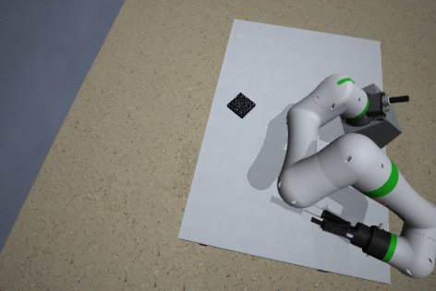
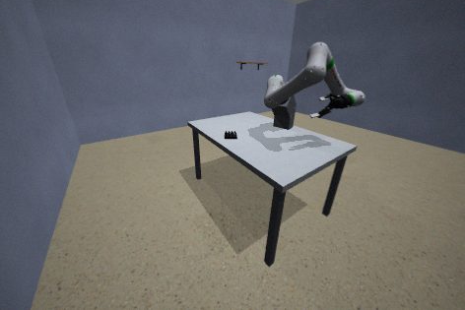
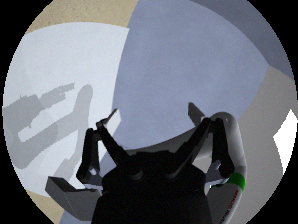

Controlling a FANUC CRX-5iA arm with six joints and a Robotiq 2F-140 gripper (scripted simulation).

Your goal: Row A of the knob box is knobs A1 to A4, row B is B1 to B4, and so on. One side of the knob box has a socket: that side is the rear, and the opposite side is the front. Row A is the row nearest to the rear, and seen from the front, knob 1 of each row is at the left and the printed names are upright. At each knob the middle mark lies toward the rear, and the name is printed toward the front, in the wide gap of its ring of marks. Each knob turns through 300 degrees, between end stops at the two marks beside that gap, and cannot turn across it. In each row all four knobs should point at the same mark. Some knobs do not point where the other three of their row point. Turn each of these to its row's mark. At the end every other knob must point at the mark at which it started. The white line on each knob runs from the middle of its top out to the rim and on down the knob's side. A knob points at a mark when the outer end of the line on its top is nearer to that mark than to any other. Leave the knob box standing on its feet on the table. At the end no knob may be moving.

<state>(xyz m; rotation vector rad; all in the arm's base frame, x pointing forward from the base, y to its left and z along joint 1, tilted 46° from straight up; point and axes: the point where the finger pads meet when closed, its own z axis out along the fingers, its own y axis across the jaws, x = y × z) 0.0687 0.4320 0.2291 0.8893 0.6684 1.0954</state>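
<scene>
The knob box (image 1: 241,103) (image 2: 231,135) is a small black square block near one long edge of the white table (image 1: 263,52) (image 2: 296,168) (image 3: 65,50). Its short black knobs stand up in the exterior view. White specks show on its top in the top view, but the names, lines and socket are too small to read. The box does not show in the wrist view. My gripper (image 1: 319,217) (image 2: 318,107) (image 3: 153,111) is open and empty, held high above the table and far from the box, with its fingers pointing roughly sideways.
The arm's grey base block (image 1: 388,127) (image 2: 284,117) stands at the table's long edge opposite the box. The arm (image 1: 319,167) (image 2: 296,84) bends above the table and casts shadows on it. A brown shelf (image 2: 252,63) shows at the wall behind.
</scene>
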